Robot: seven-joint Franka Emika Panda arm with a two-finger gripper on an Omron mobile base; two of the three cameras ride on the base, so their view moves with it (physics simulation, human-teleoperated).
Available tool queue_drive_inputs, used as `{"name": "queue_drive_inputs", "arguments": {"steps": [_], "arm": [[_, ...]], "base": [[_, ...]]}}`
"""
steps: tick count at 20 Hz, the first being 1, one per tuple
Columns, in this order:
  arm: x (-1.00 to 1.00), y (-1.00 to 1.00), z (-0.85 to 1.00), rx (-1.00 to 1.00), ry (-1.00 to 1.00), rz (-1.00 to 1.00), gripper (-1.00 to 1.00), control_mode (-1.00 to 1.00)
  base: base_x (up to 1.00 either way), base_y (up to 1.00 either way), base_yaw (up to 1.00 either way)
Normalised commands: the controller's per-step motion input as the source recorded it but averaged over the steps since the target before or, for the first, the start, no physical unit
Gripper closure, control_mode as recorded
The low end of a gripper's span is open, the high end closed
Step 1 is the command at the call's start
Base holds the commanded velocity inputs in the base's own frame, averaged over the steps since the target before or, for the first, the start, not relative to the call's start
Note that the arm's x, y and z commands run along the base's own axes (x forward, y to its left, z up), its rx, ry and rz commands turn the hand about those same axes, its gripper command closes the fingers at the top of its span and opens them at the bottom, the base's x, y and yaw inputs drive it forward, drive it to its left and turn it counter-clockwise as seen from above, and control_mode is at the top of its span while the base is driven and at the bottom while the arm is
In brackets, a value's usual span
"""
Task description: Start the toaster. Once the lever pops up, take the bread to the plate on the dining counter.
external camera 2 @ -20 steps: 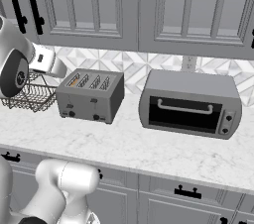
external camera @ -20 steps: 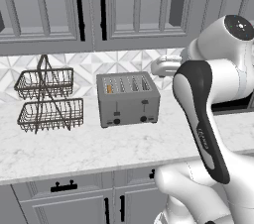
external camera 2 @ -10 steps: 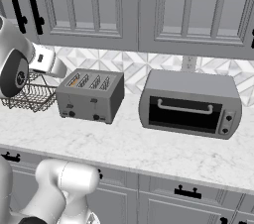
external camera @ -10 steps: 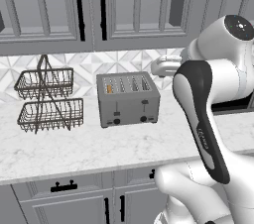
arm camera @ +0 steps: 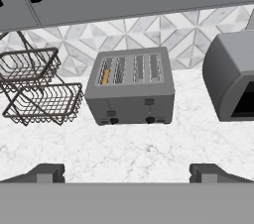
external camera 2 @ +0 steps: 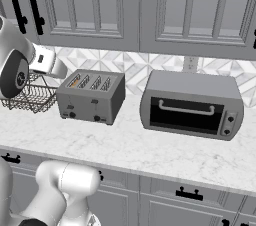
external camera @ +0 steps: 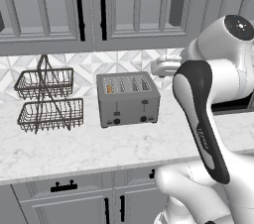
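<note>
Four-slot toaster [arm camera: 130, 86] sat on the marble worktop [arm camera: 139, 146], long axis along the backsplash, levers facing the robot, bread [arm camera: 105, 76] in its leftmost slot. Gripper [arm camera: 126, 173] hovered wide open, empty.

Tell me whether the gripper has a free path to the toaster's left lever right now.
Probably yes. The gripper hangs open above the counter, facing the toaster front, with bare marble between. The wire rack stands off to the side, the toaster oven on the other.

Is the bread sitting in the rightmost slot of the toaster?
No, the bread shows in the leftmost slot of the toaster.
</note>
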Motion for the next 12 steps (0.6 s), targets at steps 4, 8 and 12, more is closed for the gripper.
{"name": "queue_drive_inputs", "arguments": {"steps": [4,8,12], "arm": [[0.00,0.00,0.00,0.00,0.00,0.00,-1.00,-1.00],[0.00,0.00,0.00,0.00,0.00,0.00,-1.00,-1.00],[0.00,0.00,0.00,0.00,0.00,0.00,-1.00,-1.00]], "base": [[0.00,0.00,0.00],[0.00,0.00,0.00],[0.00,0.00,0.00]]}}
